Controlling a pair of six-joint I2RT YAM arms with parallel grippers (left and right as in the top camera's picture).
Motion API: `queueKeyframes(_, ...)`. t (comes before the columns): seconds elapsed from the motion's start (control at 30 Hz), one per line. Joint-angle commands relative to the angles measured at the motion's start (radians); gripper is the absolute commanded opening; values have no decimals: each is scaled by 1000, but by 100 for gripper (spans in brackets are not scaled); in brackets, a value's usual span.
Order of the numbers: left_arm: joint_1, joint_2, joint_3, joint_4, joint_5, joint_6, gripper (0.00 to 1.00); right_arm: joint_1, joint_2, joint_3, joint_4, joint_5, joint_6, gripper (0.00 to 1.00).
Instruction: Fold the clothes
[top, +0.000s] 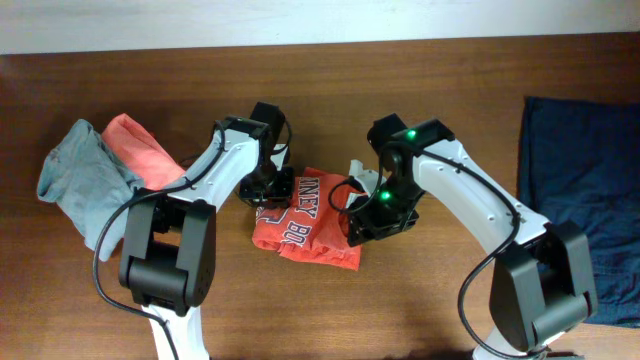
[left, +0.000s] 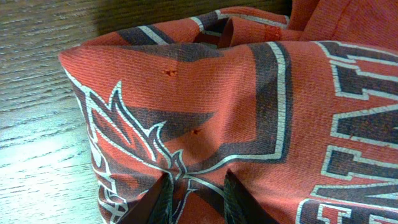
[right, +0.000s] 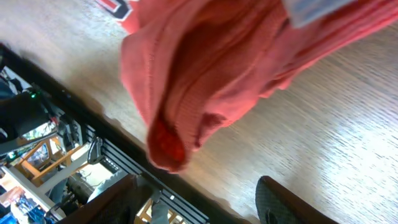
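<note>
My left gripper (left: 198, 200) is part open over shirt (top: 305, 228) at left edge; right gripper (right: 194, 190) gapes empty, shirt fold upper centre of its view.

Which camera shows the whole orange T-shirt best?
Overhead: the orange T-shirt shows nearly whole, bunched up. Left wrist shows only its printed front close up; right wrist only a blurred plain fold.

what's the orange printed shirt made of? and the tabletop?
The T-shirt looks like knit cotton-type jersey, matte: fine ribbed texture, soft folds, flat printed graphics. The table is brown wood or wood-look laminate with a slight sheen: grain lines show, but which of the two is unclear.
</note>
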Motion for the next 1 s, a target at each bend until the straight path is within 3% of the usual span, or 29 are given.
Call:
queueKeyframes(0.0,-4,15,10,-2,-14,16,28,36,-21,-5,8,-26,-25,67)
queueKeyframes(0.27,-4,15,10,-3,-14,16,28,80,8,-33,98,95,42,65)
queueKeyframes(0.3,-4,15,10,-5,-14,16,28,82,16,-45,115,120,62,61)
queueKeyframes(0.37,-4,15,10,-5,-14,16,28,81,26,-69,147,151,90,39)
queueKeyframes(0.43,-4,15,10,-5,-14,16,28,81,35,-105,185,190,124,8)
queueKeyframes(0.47,-4,15,10,-5,-14,16,28,79,38,-124,200,214,149,4)
queueKeyframes(0.6,-4,15,10,-6,-14,16,28,79,40,-220,263,340,264,4)
queueKeyframes(0.83,-4,15,10,-8,-14,16,28,79,40,-310,334,389,269,4)
queueKeyframes(0.97,-4,15,10,-27,-11,16,28,79,40,-311,356,422,294,13)
